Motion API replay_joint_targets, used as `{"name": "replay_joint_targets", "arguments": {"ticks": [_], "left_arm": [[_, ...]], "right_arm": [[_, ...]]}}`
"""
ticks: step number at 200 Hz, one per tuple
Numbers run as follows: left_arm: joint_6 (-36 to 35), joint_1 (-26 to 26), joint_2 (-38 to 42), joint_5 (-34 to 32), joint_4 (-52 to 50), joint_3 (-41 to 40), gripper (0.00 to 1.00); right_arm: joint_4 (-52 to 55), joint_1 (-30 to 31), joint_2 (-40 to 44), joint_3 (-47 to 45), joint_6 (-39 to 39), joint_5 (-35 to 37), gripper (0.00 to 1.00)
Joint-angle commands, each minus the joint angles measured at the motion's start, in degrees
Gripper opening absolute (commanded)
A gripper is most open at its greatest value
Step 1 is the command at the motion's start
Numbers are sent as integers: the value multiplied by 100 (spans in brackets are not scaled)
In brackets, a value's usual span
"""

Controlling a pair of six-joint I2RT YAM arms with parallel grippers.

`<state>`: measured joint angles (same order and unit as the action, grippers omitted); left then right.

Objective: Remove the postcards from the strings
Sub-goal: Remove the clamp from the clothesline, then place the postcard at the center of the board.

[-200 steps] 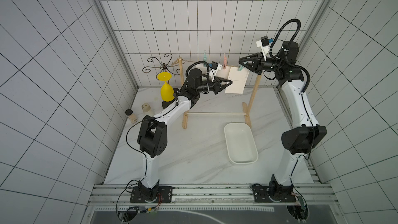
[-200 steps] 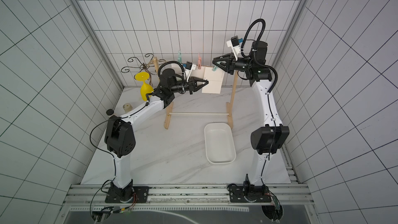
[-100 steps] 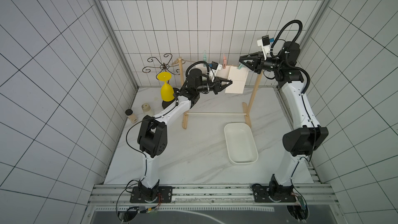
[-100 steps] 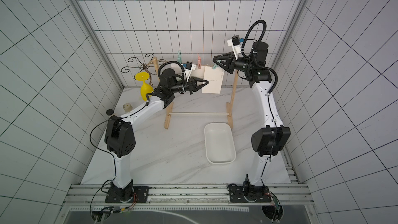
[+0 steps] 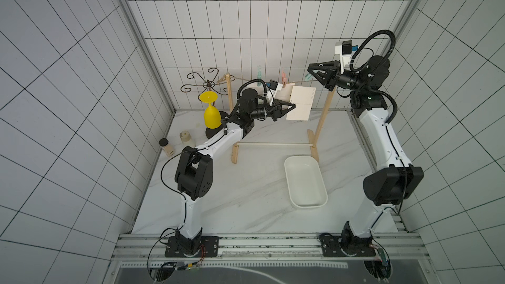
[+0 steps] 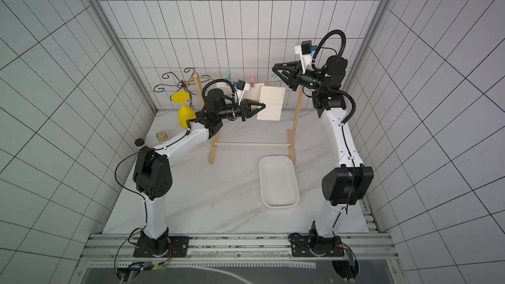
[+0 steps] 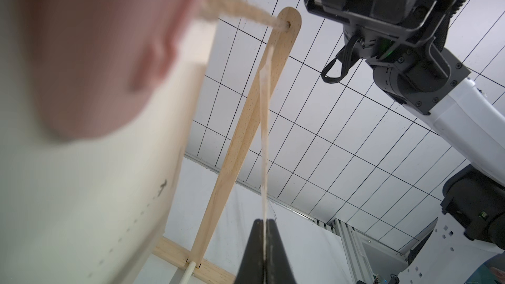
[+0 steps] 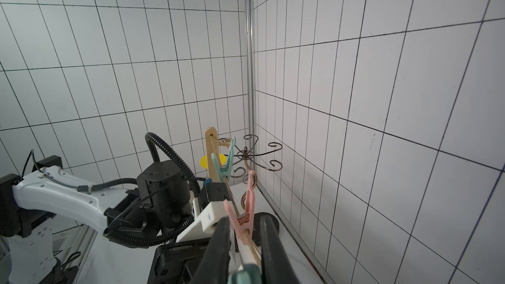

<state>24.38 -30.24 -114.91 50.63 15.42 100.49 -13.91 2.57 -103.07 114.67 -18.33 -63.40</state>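
1. Right arm has shifted a little over the last second. Its right claw [image 5: 309, 68] sits slightly higher at the right end of the string [image 7: 240, 12], and its jaws have drawn in the last bit. The left arm and the cards have kept their places.
2. End card [image 5: 302, 105]: a thin cream rectangle with a fine black line across its middle and a row of small dark marks near its top edge. It hangs just beside the right post [image 5: 324, 116], below the string, well above the tabletop [image 5: 246, 187] and behind the tray [image 5: 300, 157].
3. Second card [image 5: 286, 95]: also cream, partly hidden behind the end card on its left side, under a pink peg [image 5: 284, 76].
4. Left claw [image 5: 294, 104]: closed flat on the end card's left edge, level with the black line. The left wrist view shows the card edge-on, pinched between the two fingers.
5. Right claw: narrow, closed on the green peg [image 5: 307, 77] above the end card's top right corner. In the right wrist view the peg fills the gap between the fingers.
6. The end card's long axis runs up and down, its short edges lie along the string's line, and its face is turned toward the arms' bases. Whether the green peg still bites its top edge cannot be told.
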Motion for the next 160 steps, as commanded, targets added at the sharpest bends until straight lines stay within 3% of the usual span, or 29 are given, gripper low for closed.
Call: {"name": "replay_joint_targets", "arguments": {"ticks": [1, 76, 100, 134, 160], "left_arm": [[-90, -34, 255, -88, 8, -119, 0], [-92, -74, 1554, -844, 560, -1574, 0], [5, -79, 2225, -1116, 819, -2380, 0], [40, -120, 3300, -1501, 744, -3484, 0], [35, -182, 4162, -1821, 444, -4447, 0]], "right_arm": [[-979, 7, 195, -234, -635, -8, 0], [-2254, 16, 1166, -1487, -1568, -20, 0], [-2092, 57, 1817, -2262, -1351, 236, 0], [-839, 291, 2954, -3477, -348, 1046, 0], [-574, 451, 3871, -4801, -247, 1663, 0]]}}
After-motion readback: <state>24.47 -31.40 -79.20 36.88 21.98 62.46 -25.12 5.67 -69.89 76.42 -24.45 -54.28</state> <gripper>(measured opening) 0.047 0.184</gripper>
